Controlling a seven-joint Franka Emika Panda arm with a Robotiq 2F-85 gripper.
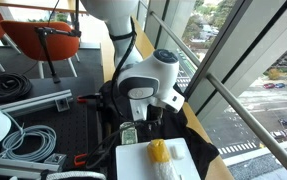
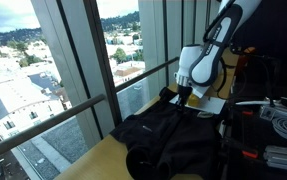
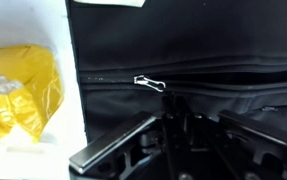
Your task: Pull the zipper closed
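Zipper [image 3: 103, 76]: thin dark line with its long axis running side to side across the wrist view. It is set in a black matte fabric jacket [image 3: 183, 40].
Pull [image 3: 150, 82]: small silver wire loop, lying flat along the zipper.
Gripper [image 3: 178, 145]: metal, just below the zipper near the pull, jaws nearly closed.
White sheet [image 3: 33, 25]: past the zipper's end, bearing a crinkled yellow plastic bag [image 3: 18, 90].
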